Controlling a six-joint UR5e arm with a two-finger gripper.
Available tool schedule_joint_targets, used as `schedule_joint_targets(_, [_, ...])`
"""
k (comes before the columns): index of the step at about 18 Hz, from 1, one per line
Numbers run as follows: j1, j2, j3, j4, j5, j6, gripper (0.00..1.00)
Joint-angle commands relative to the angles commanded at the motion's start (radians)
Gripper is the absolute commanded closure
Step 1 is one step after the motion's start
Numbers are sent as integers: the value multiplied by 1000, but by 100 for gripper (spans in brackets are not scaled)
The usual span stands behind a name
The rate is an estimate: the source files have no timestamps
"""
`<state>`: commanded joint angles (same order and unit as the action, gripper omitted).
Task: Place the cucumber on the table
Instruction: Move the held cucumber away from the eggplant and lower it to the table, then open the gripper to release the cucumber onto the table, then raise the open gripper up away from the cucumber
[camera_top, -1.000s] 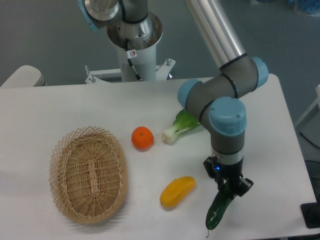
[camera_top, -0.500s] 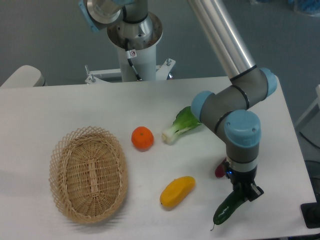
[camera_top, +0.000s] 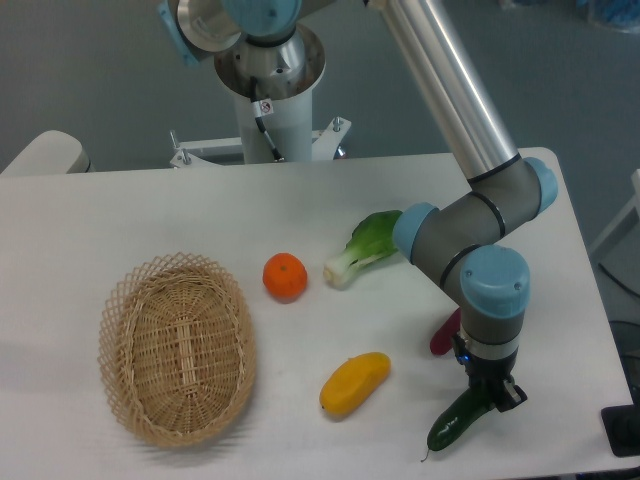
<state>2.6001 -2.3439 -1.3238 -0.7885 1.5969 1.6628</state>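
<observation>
Camera view, left to right: basket (camera_top: 177, 347) sits at the table's left, orange (camera_top: 285, 276) right of it, bok choy (camera_top: 365, 246) further right toward the back, yellow fruit (camera_top: 355, 382) in front of those. Magenta vegetable (camera_top: 444, 332) is partly hidden behind my wrist.

My gripper (camera_top: 487, 392) is at the front right, fingers pinched on the upper end of the cucumber (camera_top: 458, 420). Cucumber is tilted, stem end pointing down-left near the front edge of the table (camera_top: 120, 220). Its lower end looks at or just above the surface; can't tell if it's actually touching.

Risks, as I judge them:
- Release before contact: cucumber drops, and being round and glossy it could roll. Front edge is near, so a roll that way means it goes off the table.
- Pushing further down with the grip closed: the tilted cucumber gets levered against the table and may slip or twist in my fingers.
- Opening then lifting crooked: a finger could drag it toward the edge.
- Magenta vegetable is near my wrist; a sideways retreat might knock it.
</observation>
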Motion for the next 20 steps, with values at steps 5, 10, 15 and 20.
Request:
schedule_joint_targets(5, [-2, 6, -3, 0, 0, -6, 0])
schedule_joint_targets(10, [-2, 43, -2, 0, -6, -81, 0])
schedule_joint_targets(15, [-3, 142, -5, -17, 6, -100, 0])
schedule_joint_targets(20, [0, 294, -26, -237, 5, -98, 0])
